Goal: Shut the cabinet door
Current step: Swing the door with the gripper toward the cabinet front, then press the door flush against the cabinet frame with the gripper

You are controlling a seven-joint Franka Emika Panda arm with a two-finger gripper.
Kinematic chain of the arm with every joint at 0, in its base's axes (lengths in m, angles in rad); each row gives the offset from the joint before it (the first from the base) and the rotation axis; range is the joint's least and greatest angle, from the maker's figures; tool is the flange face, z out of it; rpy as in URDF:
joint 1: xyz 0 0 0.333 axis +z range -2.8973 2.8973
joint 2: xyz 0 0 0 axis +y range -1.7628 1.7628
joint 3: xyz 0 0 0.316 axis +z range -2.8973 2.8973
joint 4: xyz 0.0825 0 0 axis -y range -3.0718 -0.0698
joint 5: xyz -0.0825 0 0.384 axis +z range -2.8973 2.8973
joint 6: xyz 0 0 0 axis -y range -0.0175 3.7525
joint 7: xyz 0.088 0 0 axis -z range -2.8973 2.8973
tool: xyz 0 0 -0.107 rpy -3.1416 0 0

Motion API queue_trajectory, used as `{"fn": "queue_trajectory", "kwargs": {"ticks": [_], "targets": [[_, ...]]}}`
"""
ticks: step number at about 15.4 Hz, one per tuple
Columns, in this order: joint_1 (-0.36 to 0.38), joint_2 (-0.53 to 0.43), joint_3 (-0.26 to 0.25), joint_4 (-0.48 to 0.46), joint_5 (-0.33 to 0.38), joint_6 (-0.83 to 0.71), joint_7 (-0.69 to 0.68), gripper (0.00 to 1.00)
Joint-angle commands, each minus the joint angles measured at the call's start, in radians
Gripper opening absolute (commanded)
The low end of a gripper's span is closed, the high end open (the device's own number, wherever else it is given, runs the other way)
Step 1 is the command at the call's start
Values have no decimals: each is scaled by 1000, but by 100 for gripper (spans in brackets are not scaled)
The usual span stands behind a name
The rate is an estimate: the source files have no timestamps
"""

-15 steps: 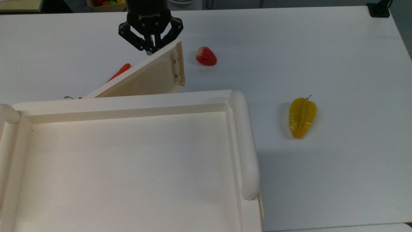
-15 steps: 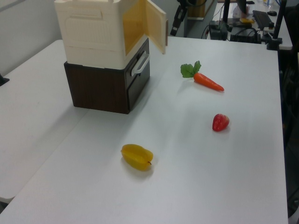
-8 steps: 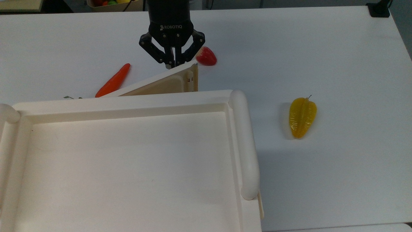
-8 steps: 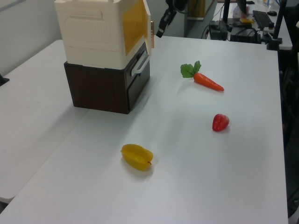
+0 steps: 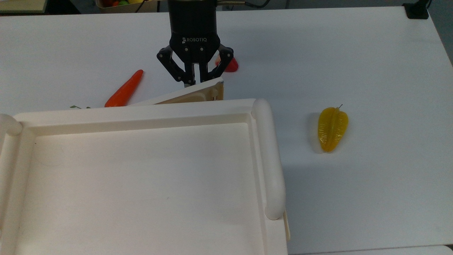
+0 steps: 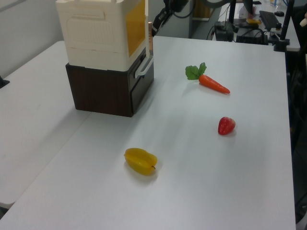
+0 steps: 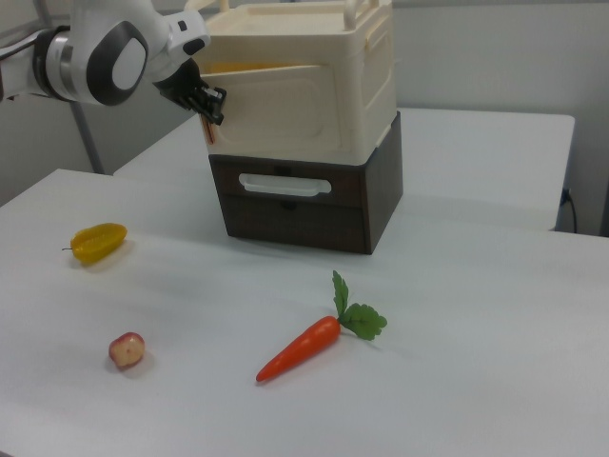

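- Pressing narrow-set fingers [image 5: 185, 77] of the gripper [image 5: 194, 84] against the cabinet door [image 5: 189, 95], touching its free edge.
- Standing slightly ajar from the cabinet [image 5: 148, 177] on the worktop [image 5: 354, 53].

The cream-beige cabinet door [image 5: 193, 94] stands just a narrow wedge ajar, free edge toward the top view's right, hinged on the big cream-white cabinet [image 7: 314, 90] with its recessed tray top and rounded tube rails
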Motion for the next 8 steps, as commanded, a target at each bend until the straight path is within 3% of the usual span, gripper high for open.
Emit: {"fn": "queue_trajectory", "kwargs": {"ticks": [1, 8], "targets": [[6, 33, 12, 20, 7, 107, 64, 14], [28, 80, 18, 41, -4, 200, 127, 13]]}}
